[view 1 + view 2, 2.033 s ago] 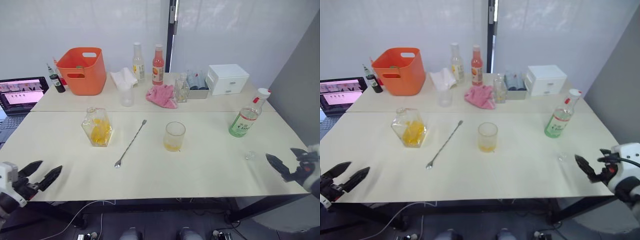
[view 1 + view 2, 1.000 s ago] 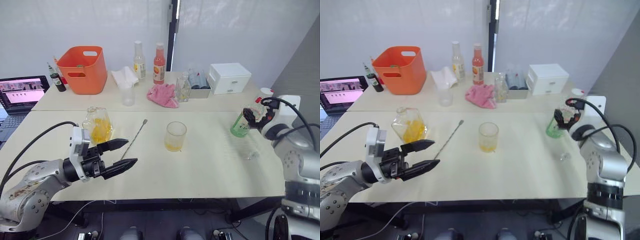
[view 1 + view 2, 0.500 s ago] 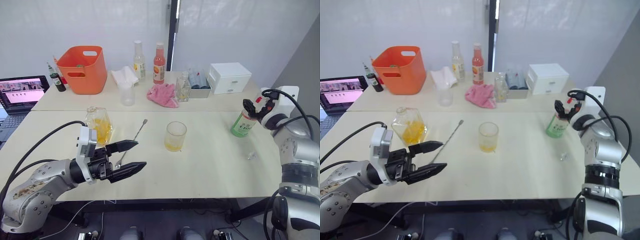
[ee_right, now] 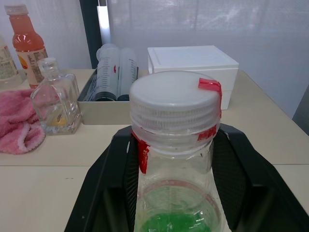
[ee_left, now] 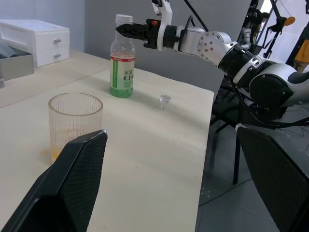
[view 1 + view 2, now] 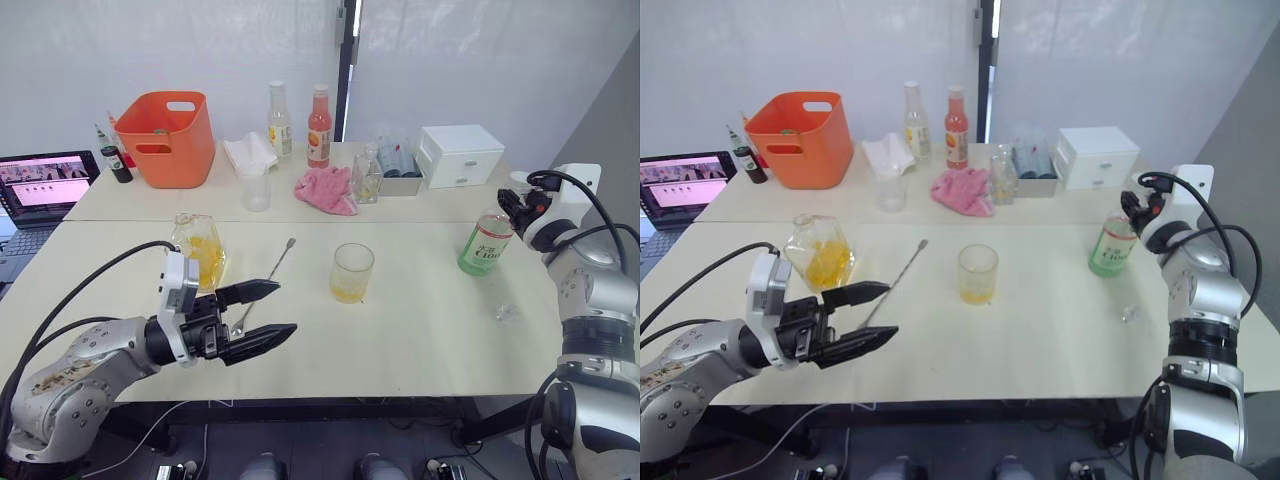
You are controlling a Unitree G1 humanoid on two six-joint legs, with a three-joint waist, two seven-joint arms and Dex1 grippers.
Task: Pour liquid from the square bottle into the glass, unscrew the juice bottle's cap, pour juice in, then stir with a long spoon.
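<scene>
Since half a second before, the right claw (image 6: 512, 201) had moved in on the neck of the juice bottle (image 6: 486, 245), one black finger on either side of it just below the cap (image 4: 175, 104); they gripped it. The bottle stood upright near the worktop's (image 6: 420, 340) right edge. Its cap was ribbed white plastic with a red band. The left claw (image 6: 262, 316) had barely shifted, hanging wide open above the worktop, pointing toward the ribbed clear glass (image 6: 352, 273). The thin metal long spoon (image 6: 262, 283) lay flat, running diagonally.
</scene>
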